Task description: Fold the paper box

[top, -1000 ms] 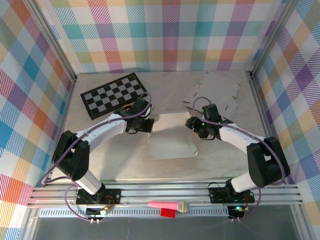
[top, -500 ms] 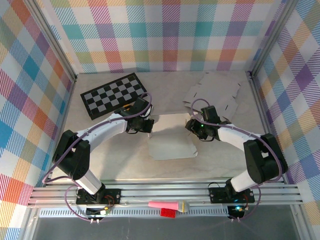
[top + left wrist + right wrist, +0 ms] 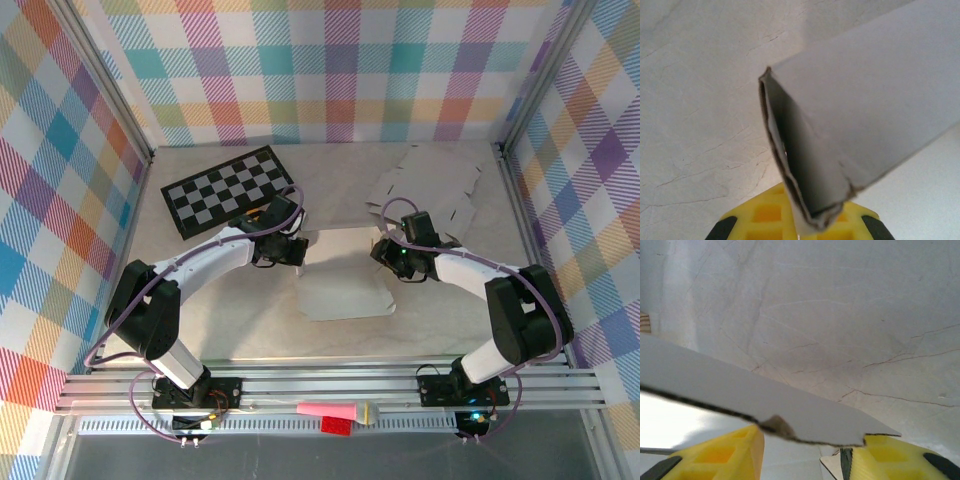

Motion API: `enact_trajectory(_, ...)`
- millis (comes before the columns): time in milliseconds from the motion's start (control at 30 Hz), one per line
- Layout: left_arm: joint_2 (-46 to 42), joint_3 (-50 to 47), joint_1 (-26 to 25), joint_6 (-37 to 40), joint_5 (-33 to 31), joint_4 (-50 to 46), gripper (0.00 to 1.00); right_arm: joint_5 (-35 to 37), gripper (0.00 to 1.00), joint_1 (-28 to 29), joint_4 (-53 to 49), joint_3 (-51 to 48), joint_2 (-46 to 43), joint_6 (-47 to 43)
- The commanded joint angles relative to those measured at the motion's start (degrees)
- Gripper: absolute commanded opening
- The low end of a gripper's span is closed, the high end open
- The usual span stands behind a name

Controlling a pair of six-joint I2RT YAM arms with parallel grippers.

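Note:
The paper box [image 3: 345, 275] is a pale grey cardboard piece lying mid-table, partly folded. My left gripper [image 3: 297, 250] is at its upper left edge. In the left wrist view the yellow fingers [image 3: 765, 217] are shut on a folded double-layer flap of the box [image 3: 865, 100], which rises away from them. My right gripper [image 3: 386, 251] is at the box's upper right edge. In the right wrist view its two yellow fingers [image 3: 720, 455] stand apart, and the torn edge of a box flap [image 3: 740, 390] runs across the gap between them; the right gripper [image 3: 805, 457] is open.
A black-and-white checkerboard [image 3: 230, 190] lies at the back left. Flat cardboard blanks [image 3: 430, 185] lie at the back right, just behind the right arm. A pink and red object [image 3: 335, 412] rests on the front rail. Plaid walls close in three sides.
The right gripper has lowered slightly and its jaws have narrowed. The left arm and the box have stayed put.

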Motion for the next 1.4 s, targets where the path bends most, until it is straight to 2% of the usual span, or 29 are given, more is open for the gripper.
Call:
enact_trajectory(0, 0.5, 1.4, 0.6, -0.2, 0.7, -0.7, 0.00, 1.9, 0.46, -0.2, -1.8, -1.7, -2.3, -2.6)
enact_trajectory(233, 0.7, 1.4, 0.6, -0.1, 1.2, -0.9, 0.00, 0.3, 0.50, -0.1, 1.5, -2.2, -0.4, -2.3)
enact_trajectory(500, 0.6, 1.2, 0.6, -0.2, 1.3, -0.8, 0.00, -2.4, 0.36, 0.7, 4.5, -0.7, 0.6, 0.4)
enact_trajectory(767, 0.9, 1.2, 0.6, -0.6, 1.0, -0.3, 0.00, -5.2, 0.35, 2.0, 5.4, 0.2, 0.3, 2.0)
enact_trajectory(900, 1.0, 1.1, 0.6, -0.6, 0.8, -0.3, 0.00, -9.0, 0.37, 2.1, 6.3, 1.0, -0.3, 1.6)
enact_trajectory(1067, 0.6, 1.0, 1.4, -0.3, 1.2, -0.5, 0.00, -14.7, 0.46, 1.2, 2.9, 3.7, -2.3, -1.8)
enact_trajectory(1200, -1.0, 1.3, 4.5, -0.4, 5.2, -0.7, 0.00, -16.5, 0.53, -1.6, -4.3, 7.5, -9.0, -7.8)
enact_trajectory(1367, -2.3, 3.7, 9.9, 1.0, 16.7, -1.6, 0.00, -24.1, 0.57, -9.9, -7.9, 13.1, -14.5, -12.1)
